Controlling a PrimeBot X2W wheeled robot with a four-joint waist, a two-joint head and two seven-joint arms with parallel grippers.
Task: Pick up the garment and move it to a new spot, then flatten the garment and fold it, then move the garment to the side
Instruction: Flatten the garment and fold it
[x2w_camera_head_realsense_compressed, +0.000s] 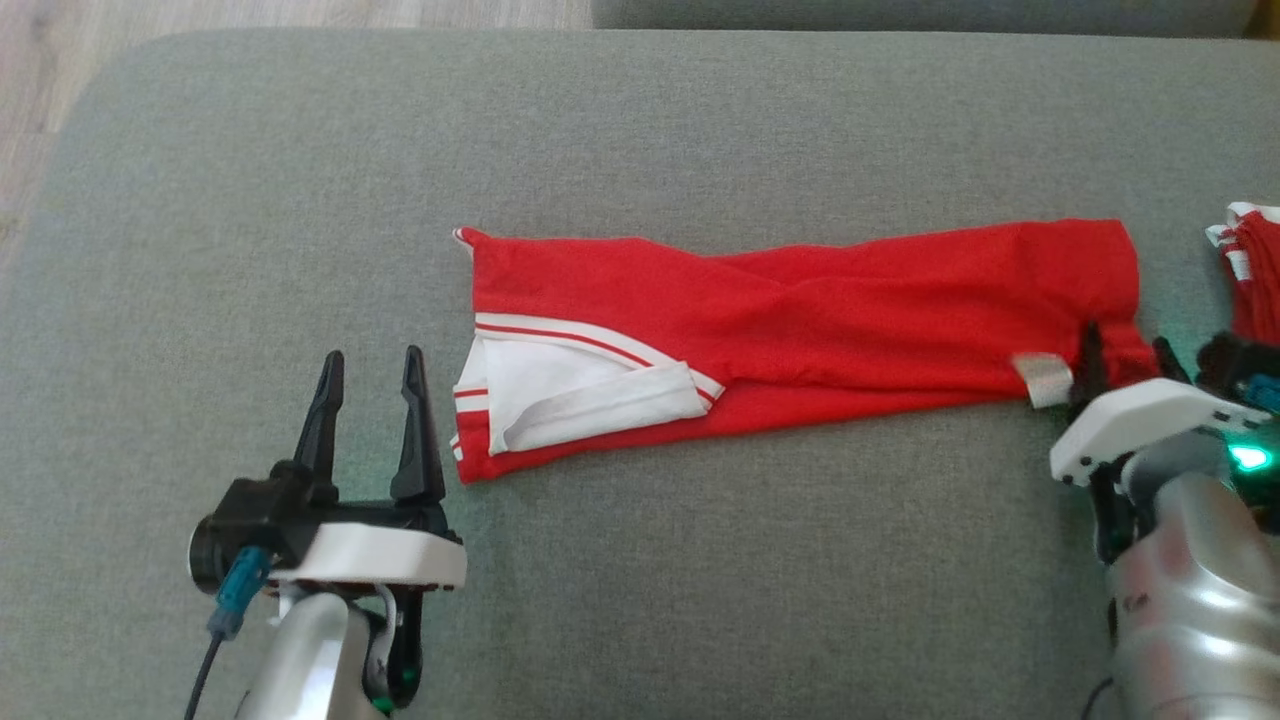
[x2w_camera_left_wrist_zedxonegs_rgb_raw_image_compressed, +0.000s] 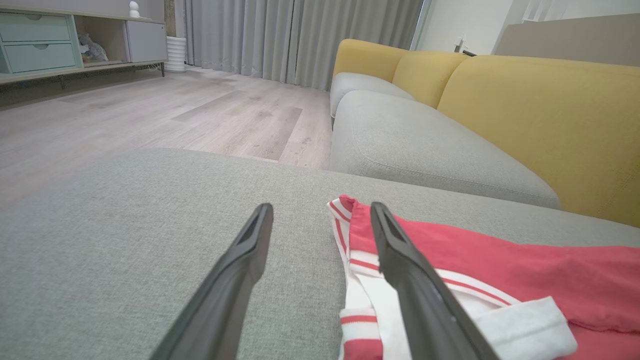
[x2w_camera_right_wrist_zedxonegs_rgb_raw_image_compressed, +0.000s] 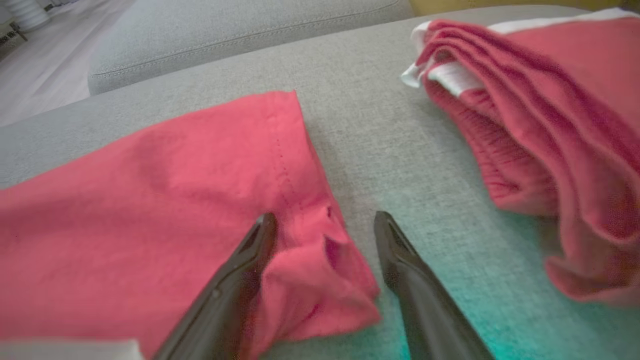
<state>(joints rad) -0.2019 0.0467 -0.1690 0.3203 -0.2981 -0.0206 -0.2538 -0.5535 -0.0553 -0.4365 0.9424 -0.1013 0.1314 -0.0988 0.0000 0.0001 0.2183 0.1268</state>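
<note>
The garment lay folded into a long strip running left to right across the middle of the cushion. Its collar end pointed left and its hem end pointed right. The left gripper stood near the collar end, just left of it and toward the near edge, jaws apart. The right gripper sat at the near corner of the hem end, jaws apart with that corner between them. A second folded garment lay right of the hem end, apart from it. A second cushion lay beyond the far edge, with floor to the far left.
</note>
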